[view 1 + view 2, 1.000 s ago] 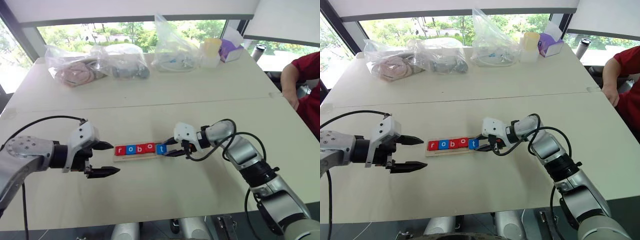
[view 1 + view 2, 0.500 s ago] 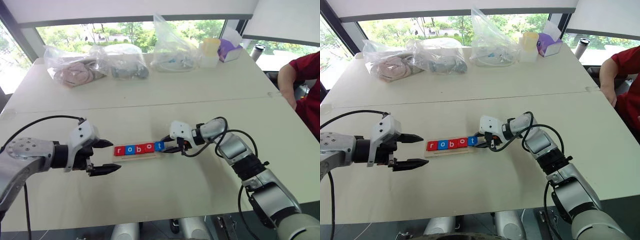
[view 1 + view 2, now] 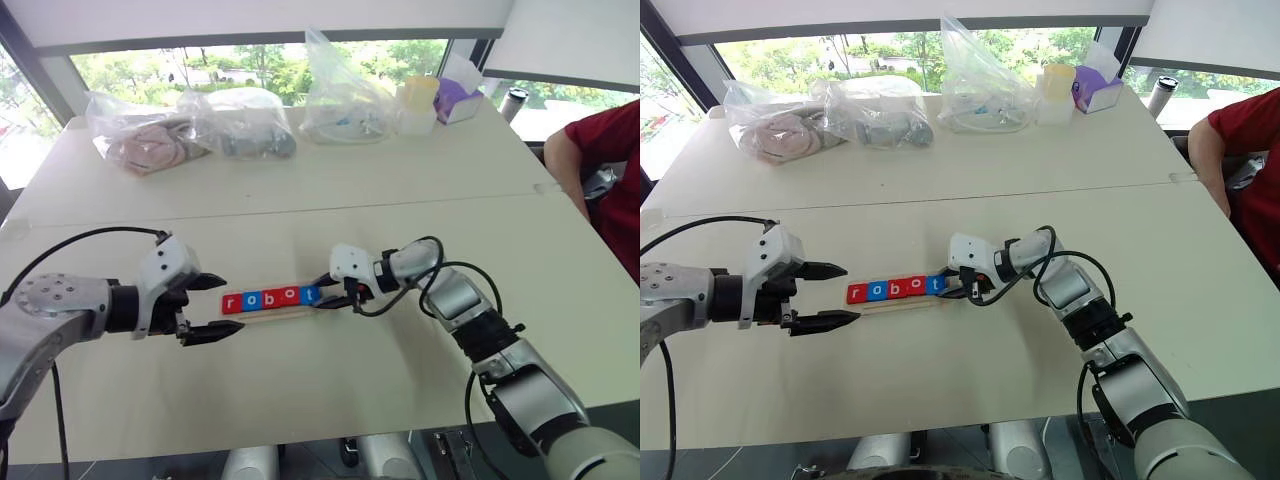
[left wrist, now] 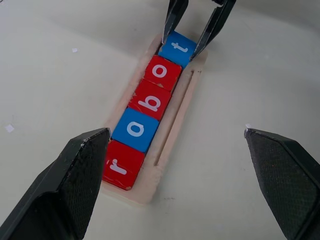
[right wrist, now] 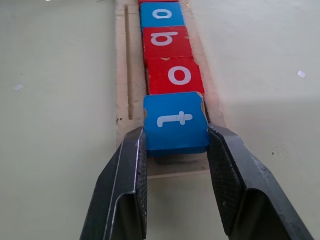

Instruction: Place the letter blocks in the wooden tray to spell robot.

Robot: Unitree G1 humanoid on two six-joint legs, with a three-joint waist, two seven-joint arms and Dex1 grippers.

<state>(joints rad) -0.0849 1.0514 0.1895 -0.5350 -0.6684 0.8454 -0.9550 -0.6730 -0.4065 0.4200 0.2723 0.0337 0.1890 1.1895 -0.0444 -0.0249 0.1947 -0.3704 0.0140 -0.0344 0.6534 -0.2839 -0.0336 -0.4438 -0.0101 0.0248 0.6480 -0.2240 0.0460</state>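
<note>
Pincer right clamped on blue t block, seating it at wooden tray end after r-o-b-o | left pincer spread wide, flanking tray's r end, not touching it | word nearly done

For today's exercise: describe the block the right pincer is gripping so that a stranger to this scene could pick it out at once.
On the pale table, find the wooden tray between the two arms, holding a row of five letter blocks. The one wanted sits at the row's end nearest the right pincer, clamped between its black fingers. It is the blue t block, beside a red o block.
</note>
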